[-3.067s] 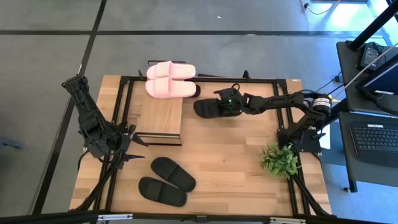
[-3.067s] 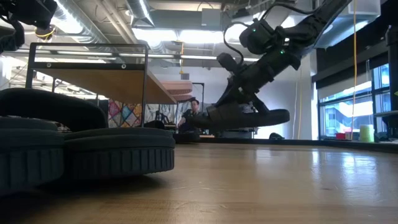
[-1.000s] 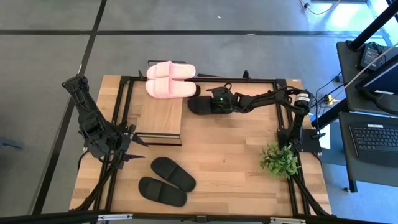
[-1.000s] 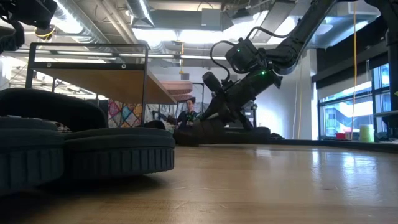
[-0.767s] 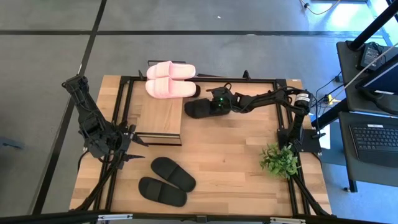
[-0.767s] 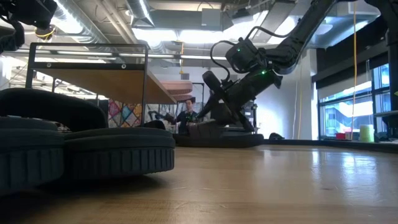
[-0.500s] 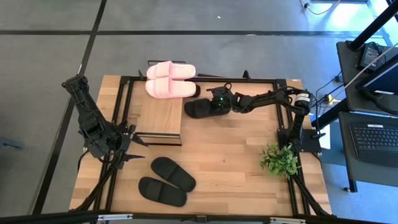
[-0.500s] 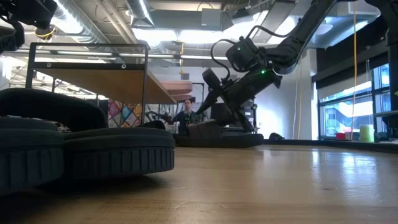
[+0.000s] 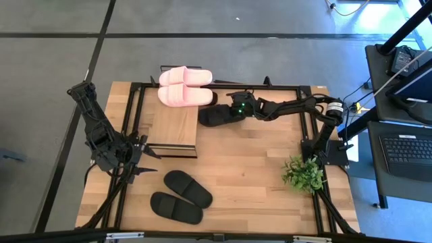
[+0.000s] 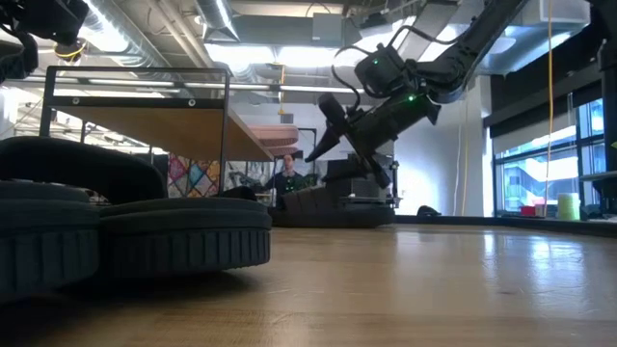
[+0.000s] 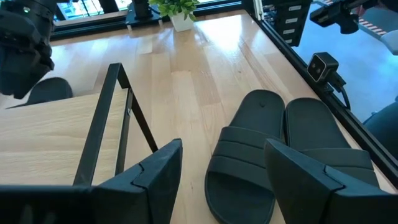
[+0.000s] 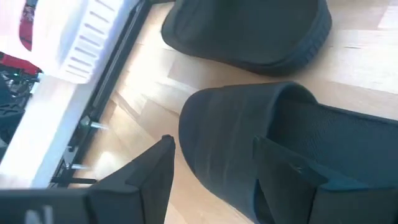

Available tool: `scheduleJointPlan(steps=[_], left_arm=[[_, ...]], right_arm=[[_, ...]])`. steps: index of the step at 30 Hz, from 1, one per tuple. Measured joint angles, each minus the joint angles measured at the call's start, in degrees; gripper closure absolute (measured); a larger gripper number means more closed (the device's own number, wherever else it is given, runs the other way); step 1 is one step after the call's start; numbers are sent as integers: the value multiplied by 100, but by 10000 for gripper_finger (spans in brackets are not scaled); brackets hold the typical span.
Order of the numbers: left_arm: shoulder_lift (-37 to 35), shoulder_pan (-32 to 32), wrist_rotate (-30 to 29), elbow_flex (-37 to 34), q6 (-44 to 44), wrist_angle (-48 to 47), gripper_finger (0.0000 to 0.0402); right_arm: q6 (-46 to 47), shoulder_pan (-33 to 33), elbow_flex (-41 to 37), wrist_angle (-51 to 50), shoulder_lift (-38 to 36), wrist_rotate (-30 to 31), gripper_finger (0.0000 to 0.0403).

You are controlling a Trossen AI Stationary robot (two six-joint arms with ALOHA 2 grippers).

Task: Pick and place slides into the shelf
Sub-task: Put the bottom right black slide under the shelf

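Note:
A black slide (image 9: 213, 117) lies sole-down on the table just right of the shelf (image 9: 174, 125). My right gripper (image 10: 329, 131) hangs open a little above it, touching nothing; in the right wrist view its fingers stand on either side of the strap (image 12: 230, 124). A second black slide (image 12: 249, 31) lies just beyond it. The pink pair (image 9: 183, 88) sits on the shelf's far end. Another black pair (image 9: 179, 196) lies on the table near the front edge. My left gripper (image 9: 148, 160) waits open by the shelf's near left corner, facing that pair (image 11: 273, 149).
A small green plant (image 9: 302, 173) stands at the table's right edge. The black frame bars (image 9: 270, 88) run around the table top. Bare wood (image 9: 250, 162) lies between the shelf, the plant and the near black pair. A person shows in the room behind (image 10: 286, 173).
My right gripper has pushed the black slide a little toward the shelf and set it flat on the table. It then opened, let go and rose clear of the slide, which stays beside the shelf.

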Motion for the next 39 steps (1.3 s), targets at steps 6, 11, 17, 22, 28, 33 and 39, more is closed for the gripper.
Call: scheduleJointPlan(steps=[6,11,17,22,28,33,39], left_arm=[[-1,0,0,0,-4,2,185],[-1,0,0,0,-135,2,185],[0,0,2,0,-135,2,185],[-2,0,0,0,-133,2,185],[0,0,0,0,-132,0,185],[-2,0,-44,0,-130,0,185],[0,-1,-44,0,-132,0,185]], right_arm=[[45,0,-1,-98,4,-66,188],[-209,1,-1,-130,-205,-108,188],[-948,0,-1,-220,-632,-159,188],[-2456,61,-1,-878,-919,-915,188],[-4765,511,-3,-1574,-854,-872,188],[-5911,903,-3,-1672,-741,359,188],[-6936,1143,-3,-1562,-564,1371,188]])
